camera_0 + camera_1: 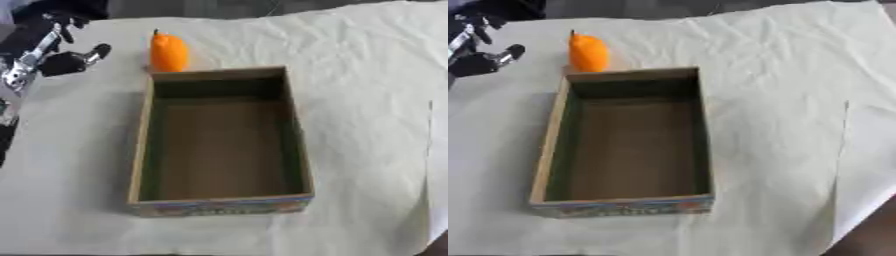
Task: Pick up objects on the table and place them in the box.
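One open cardboard box (140, 165) sits at the centre of the frame, with nothing inside it. One orange, pear-shaped object (169, 52) stands at upper centre-left, just beyond the box's far wall. One robot hand (70, 60) shows at the upper left. One pale cloth (367, 100) covers the table, creased all over.

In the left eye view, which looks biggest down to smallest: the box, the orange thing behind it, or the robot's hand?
1. Box, by far.
2. Left hand, though it is partly cut off.
3. Orange fruit-like object.
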Robot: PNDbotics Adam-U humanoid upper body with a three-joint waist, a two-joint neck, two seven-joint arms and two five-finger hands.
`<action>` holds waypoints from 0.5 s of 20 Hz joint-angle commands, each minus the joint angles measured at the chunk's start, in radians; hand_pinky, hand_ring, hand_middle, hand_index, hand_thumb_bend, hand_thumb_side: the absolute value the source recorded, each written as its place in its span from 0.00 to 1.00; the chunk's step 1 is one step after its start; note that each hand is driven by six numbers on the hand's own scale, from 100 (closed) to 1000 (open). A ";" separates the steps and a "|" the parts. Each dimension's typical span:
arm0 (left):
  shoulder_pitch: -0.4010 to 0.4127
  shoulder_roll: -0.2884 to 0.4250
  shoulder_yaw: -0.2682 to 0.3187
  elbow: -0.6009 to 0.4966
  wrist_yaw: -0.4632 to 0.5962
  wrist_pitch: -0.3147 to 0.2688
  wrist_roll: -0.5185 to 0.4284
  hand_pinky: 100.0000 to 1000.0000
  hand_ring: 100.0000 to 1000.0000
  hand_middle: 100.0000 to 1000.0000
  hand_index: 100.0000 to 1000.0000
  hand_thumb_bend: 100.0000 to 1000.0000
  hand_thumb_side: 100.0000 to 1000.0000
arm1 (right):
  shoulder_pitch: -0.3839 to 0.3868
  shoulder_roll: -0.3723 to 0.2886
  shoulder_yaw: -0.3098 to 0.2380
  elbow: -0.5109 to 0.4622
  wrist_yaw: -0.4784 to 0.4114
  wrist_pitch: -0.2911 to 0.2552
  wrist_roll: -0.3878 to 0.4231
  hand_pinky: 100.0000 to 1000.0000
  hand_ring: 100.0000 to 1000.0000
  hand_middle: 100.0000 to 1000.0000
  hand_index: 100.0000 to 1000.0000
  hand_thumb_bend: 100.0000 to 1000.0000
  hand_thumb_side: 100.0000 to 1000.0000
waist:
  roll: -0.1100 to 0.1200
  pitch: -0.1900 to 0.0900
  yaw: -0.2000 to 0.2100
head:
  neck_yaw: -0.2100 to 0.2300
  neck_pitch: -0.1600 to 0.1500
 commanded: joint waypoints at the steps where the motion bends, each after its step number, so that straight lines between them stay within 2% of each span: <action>1: -0.033 0.002 0.015 -0.004 0.021 0.000 -0.011 0.38 0.57 0.72 0.81 0.46 0.90 | -0.014 -0.017 0.001 -0.021 -0.008 0.004 0.005 0.84 1.00 0.50 0.81 0.00 1.00 | 0.001 -0.018 -0.005 | 0.011 -0.016; 5: -0.050 -0.019 0.010 -0.003 0.059 0.001 -0.034 0.38 0.58 0.72 0.87 0.47 0.89 | -0.014 -0.017 0.005 -0.021 -0.011 0.009 0.010 0.84 1.00 0.50 0.81 0.00 1.00 | 0.010 -0.013 -0.019 | 0.018 -0.018; 10: -0.072 -0.053 0.017 0.006 0.122 0.023 -0.075 0.38 0.60 0.76 0.86 0.47 0.84 | -0.022 -0.018 0.013 -0.021 -0.015 0.015 0.018 0.84 1.00 0.50 0.82 0.00 1.00 | 0.020 -0.003 -0.044 | 0.035 -0.024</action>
